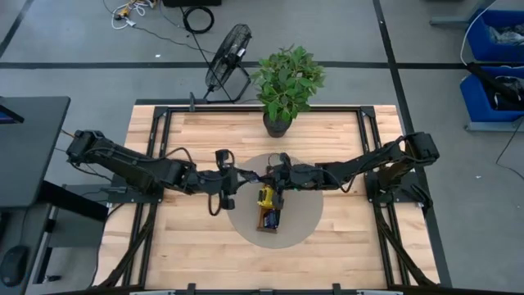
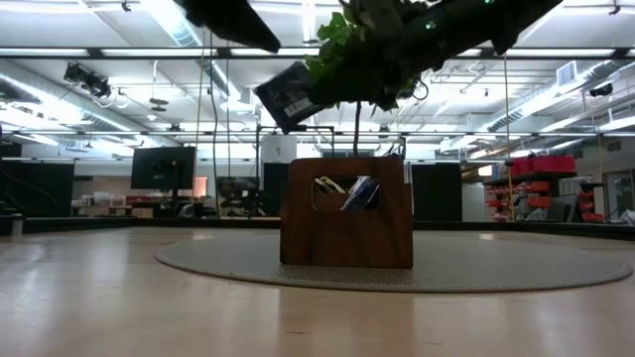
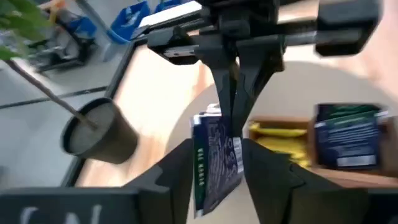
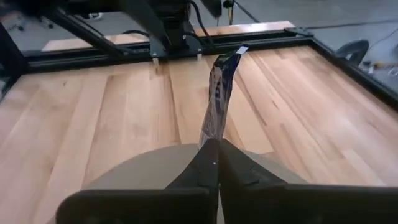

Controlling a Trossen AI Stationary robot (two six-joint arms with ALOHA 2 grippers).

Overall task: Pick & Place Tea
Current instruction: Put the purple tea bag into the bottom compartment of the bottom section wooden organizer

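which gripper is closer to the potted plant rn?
About even, right slightly nearer. Right gripper sits just in front of the potted plant, shut on a navy sachet; left gripper is farther to the left.

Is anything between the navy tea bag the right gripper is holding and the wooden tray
Nothing visible. The right gripper is shut on the navy sachet, held in the air above the wooden tray. The left gripper's fingers flank the sachet.

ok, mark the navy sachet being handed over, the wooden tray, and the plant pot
navy sachet (image 4: 221,93), right wrist view, middle of its face.
wooden tray (image 2: 346,238), low view, bare end wall below the cutout.
plant pot (image 3: 102,134), left wrist view, outer wall.
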